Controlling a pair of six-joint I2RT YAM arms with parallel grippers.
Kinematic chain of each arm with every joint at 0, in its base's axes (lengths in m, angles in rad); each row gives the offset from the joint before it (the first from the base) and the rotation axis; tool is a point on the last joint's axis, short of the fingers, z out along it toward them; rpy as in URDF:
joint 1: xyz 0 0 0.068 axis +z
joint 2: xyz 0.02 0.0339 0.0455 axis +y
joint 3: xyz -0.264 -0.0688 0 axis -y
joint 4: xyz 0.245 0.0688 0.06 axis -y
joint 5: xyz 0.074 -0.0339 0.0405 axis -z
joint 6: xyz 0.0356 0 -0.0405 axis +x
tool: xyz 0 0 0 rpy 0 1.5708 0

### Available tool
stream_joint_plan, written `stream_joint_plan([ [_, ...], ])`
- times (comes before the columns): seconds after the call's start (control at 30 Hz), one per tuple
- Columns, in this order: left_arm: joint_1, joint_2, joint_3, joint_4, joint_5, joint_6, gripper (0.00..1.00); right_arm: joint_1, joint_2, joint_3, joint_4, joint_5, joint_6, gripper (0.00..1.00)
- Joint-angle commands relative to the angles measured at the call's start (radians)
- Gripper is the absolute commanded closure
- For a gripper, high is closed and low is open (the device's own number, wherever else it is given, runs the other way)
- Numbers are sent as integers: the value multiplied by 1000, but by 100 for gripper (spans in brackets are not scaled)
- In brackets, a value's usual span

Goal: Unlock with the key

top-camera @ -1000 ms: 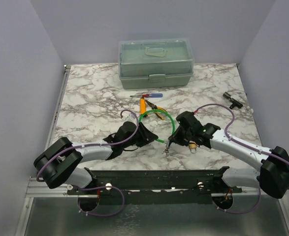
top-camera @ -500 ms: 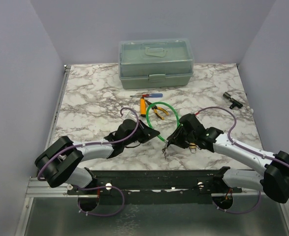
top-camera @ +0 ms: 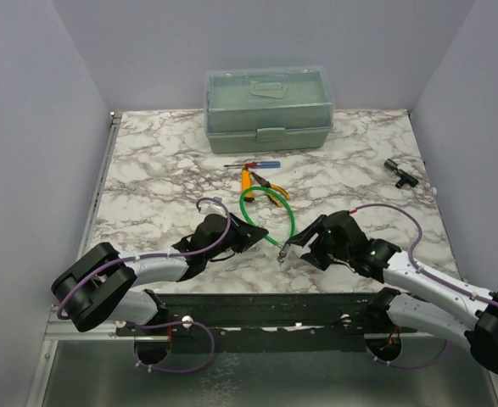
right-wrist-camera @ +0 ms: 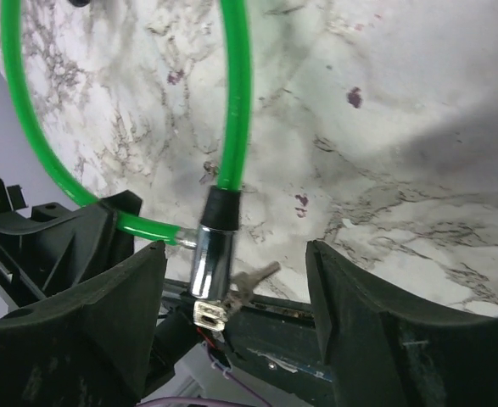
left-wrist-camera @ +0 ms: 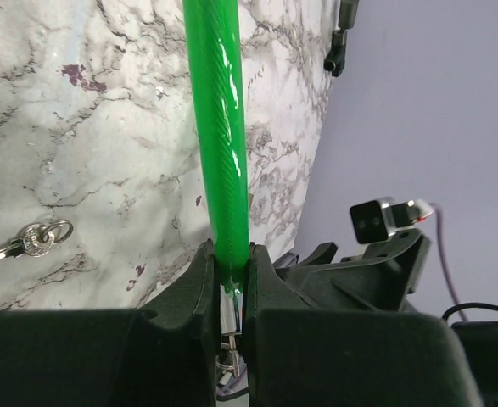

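Marble-pattern table [top-camera: 147, 170], plain lilac walls on three sides. At the back edge, a pale green lidded box [top-camera: 268, 106]. In front of it, a screwdriver [top-camera: 253, 164] and orange-handled pliers [top-camera: 270, 188].

Left gripper [left-wrist-camera: 229, 263] sits above the table, near the middle. Its fingers are pinched together on a green cable [left-wrist-camera: 217, 127], which runs straight up out of the grip in the wrist view. From overhead, the cable makes a loop lying between the two arms.

One cable end goes into a black collar and a chrome lock barrel [right-wrist-camera: 210, 263]. The key [right-wrist-camera: 255, 275] is right at the barrel's lower end, touching or nearly so. Can't tell if it's inserted. The left wrist view shows another key on a small ring over the marble.

Right gripper [right-wrist-camera: 232, 254] is just right of the barrel, fingers spread wide with the barrel in the gap and neither finger touching it.

Far right, near the wall, a small black part [top-camera: 399, 172] sits well apart from everything else.
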Motion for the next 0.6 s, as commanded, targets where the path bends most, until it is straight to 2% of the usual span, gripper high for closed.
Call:
stream_joint_plan([
  [0.0,-3,-35,-17,106,-63,-100,100,6,-49,-92,57,-10,144,28],
  [0.27,-2,-39,-32,133,-53,-138,100,5,-43,-232,383,-49,246,30],
  [0.57,5,-102,-71,140,-66,-156,100,5,-3,-287,554,-28,302,35],
])
